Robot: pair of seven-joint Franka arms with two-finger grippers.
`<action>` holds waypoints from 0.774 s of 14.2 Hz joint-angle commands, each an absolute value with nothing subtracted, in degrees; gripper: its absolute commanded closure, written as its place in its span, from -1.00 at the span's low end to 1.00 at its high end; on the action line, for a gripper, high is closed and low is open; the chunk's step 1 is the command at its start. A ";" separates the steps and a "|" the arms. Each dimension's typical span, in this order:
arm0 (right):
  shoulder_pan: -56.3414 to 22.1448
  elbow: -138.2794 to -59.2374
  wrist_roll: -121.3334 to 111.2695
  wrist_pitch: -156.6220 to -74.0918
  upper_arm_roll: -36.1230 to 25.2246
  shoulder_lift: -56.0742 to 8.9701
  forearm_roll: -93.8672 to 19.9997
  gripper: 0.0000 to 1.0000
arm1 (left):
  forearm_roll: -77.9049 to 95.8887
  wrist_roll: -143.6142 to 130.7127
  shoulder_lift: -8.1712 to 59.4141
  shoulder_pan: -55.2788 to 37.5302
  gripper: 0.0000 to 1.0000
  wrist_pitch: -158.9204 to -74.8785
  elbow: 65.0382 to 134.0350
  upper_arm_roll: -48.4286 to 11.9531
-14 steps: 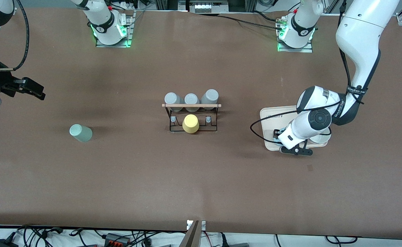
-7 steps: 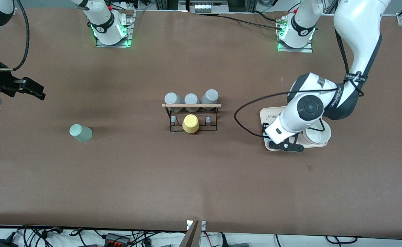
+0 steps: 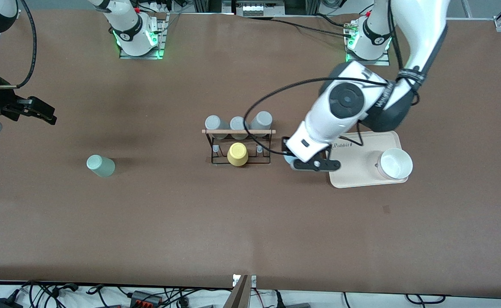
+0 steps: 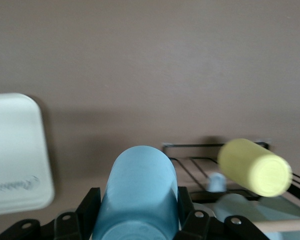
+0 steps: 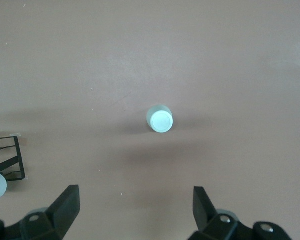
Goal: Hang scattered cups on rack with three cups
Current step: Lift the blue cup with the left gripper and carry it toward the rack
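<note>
My left gripper point(image 3: 302, 164) is shut on the light blue cup point(image 4: 137, 195) and holds it over the table between the rack point(image 3: 238, 146) and the cream tray point(image 3: 357, 171). The black wire rack has a wooden rod point(image 3: 238, 131) across its top, with three grey cups point(image 3: 238, 124) along the rod and a yellow cup point(image 3: 237, 154) on a lower peg. The sage green cup point(image 3: 100, 166) lies on the table toward the right arm's end; it also shows in the right wrist view point(image 5: 159, 119). My right gripper point(image 3: 40, 113) waits open and empty at that end.
The cream tray holds a white bowl point(image 3: 396, 163) at its end toward the left arm. In the left wrist view the tray point(image 4: 15, 155), the yellow cup point(image 4: 254, 167) and the rack wire point(image 4: 189, 148) show close to the blue cup.
My left gripper has lifted the blue cup off the tray and carried it toward the rack. The right arm and the green cup have not moved.
</note>
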State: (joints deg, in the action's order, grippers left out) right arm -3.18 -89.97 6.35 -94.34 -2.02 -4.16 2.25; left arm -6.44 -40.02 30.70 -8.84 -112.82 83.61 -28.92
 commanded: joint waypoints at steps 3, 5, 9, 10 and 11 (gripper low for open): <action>-3.78 -89.56 6.68 -94.30 -1.85 -4.83 2.11 -1.00 | -5.80 -47.45 37.78 -13.00 0.99 -111.45 74.89 -28.65; -3.43 -89.47 6.42 -94.74 -1.93 -7.20 2.55 -1.00 | -5.89 -47.72 38.06 -14.06 0.99 -111.53 74.88 -28.57; -1.76 -90.35 6.42 -97.55 -2.29 -12.56 2.46 -1.00 | -5.45 -50.00 39.98 -15.03 0.99 -111.62 74.62 -28.48; -1.76 -91.92 6.42 -100.26 -2.29 -13.79 2.46 -1.00 | -5.54 -50.53 39.99 -15.46 0.99 -111.62 74.62 -28.48; -1.76 -93.33 5.98 -102.81 -2.37 -15.02 2.72 -1.00 | -5.71 -51.15 40.08 -16.34 0.99 -111.62 74.71 -28.39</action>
State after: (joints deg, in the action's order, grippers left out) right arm -2.24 -91.39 6.33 -99.09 -2.56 -12.94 2.32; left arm -6.23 -49.39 38.86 -14.47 -112.84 77.18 -28.88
